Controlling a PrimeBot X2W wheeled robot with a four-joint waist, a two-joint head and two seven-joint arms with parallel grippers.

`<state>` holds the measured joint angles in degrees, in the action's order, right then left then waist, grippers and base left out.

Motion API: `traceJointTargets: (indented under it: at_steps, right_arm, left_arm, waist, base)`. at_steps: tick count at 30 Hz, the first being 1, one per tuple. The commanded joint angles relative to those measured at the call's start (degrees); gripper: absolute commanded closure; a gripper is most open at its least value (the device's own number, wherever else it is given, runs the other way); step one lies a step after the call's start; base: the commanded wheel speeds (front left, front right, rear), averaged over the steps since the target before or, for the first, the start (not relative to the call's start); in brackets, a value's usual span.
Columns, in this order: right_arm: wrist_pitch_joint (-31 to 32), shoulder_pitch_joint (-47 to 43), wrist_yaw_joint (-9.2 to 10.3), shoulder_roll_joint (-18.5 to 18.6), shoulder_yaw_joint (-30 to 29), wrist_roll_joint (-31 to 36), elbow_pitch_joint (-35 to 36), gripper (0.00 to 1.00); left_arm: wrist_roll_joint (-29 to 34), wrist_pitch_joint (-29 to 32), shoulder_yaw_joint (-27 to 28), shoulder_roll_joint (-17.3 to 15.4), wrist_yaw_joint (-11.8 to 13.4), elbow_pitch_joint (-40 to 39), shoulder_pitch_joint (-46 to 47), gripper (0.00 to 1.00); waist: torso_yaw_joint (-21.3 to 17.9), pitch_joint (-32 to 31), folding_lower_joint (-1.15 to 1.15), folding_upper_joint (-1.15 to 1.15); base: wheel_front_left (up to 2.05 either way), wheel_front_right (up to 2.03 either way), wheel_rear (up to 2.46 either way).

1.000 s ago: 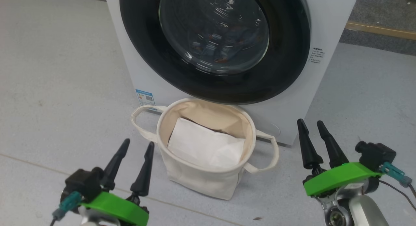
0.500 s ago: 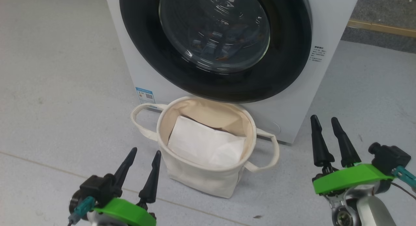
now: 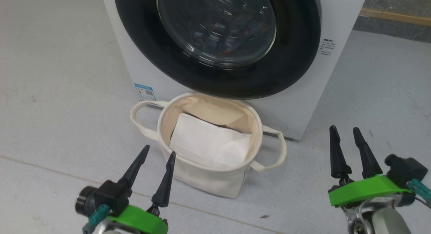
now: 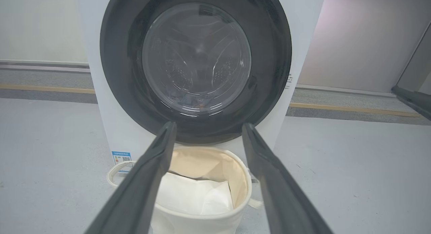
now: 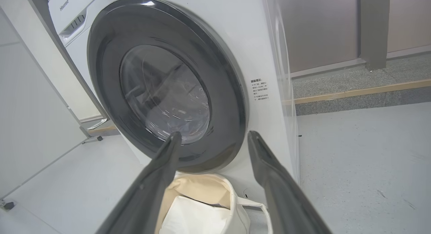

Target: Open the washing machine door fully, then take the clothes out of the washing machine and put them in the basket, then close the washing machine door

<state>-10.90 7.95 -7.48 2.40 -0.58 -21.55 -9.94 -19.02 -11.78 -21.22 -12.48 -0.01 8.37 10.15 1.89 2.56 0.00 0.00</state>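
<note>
Head view: the washing machine (image 3: pixel 340 18) stands on the grey floor (image 3: pixel 60 102). The washing machine door (image 3: pixel 215 28) lies shut against its front. Through the glass, the clothes (image 3: pixel 232 35) show as dim blue fabric with orange specks, inside the drum. A small blue label (image 3: pixel 144 92) sits at the machine's lower left corner, and small printed text (image 3: pixel 326 47) sits beside the door rim. The cream basket (image 3: pixel 208 180) stands upright on the floor just in front of the machine, below the door, with a folded white sheet (image 3: pixel 208 143) inside. The left hand (image 3: pixel 159 150) hovers just beside the basket's near wall, fingers apart and holding nothing. The right hand (image 3: pixel 344 128) is well apart from the basket on the other side, fingers likewise apart and empty.

Left wrist view: the two dark fingers (image 4: pixel 148 180) spread wide, framing the basket's mouth and the door's lower rim. The machine faces this camera squarely.

Right wrist view: the fingers (image 5: pixel 269 180) stand wide with nothing between them. The door is seen at an angle, flush with the front, and a Hisense mark (image 5: pixel 64 5) sits on the top panel.
</note>
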Motion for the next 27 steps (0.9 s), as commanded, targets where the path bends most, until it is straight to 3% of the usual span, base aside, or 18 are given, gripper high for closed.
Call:
traceJointTargets:
  at_steps: [1, 15, 20, 27]
  right_arm:
    - [-1.3, 2.0, -0.01, 0.4, 1.6, 2.2, 1.4, 0.0]
    - [-4.0, 2.9, -0.01, 0.5, 3.4, 7.7, -0.6, 0.0]
    - [-4.1, 2.3, -0.01, 0.5, 3.6, 6.8, -1.0, 0.0]
    - [-4.1, 1.7, -0.01, 0.5, 4.7, 0.5, -0.1, 0.0]
  left_arm:
    - [2.5, -1.0, 1.2, -1.0, 0.3, -2.5, 3.6, 0.0]
    - [11.6, -3.2, -1.8, -1.2, 0.6, -2.8, 3.5, 0.0]
    - [11.5, -3.2, -1.7, -0.7, 0.5, -1.8, 3.0, 0.0]
    - [7.1, -3.2, 1.4, 1.7, 1.0, 0.4, 2.1, 0.0]
  waist:
    - [-0.2, 0.4, 0.0, 0.0]
    - [-0.6, -0.1, 0.0, 0.0]
    - [-0.7, -0.6, 0.0, 0.0]
    - [-0.9, -1.0, 0.0, 0.0]
  base:
    - [0.0, 0.0, 0.0]
    - [0.0, 0.0, 0.0]
    - [0.0, 0.0, 0.0]
    - [0.0, 0.0, 0.0]
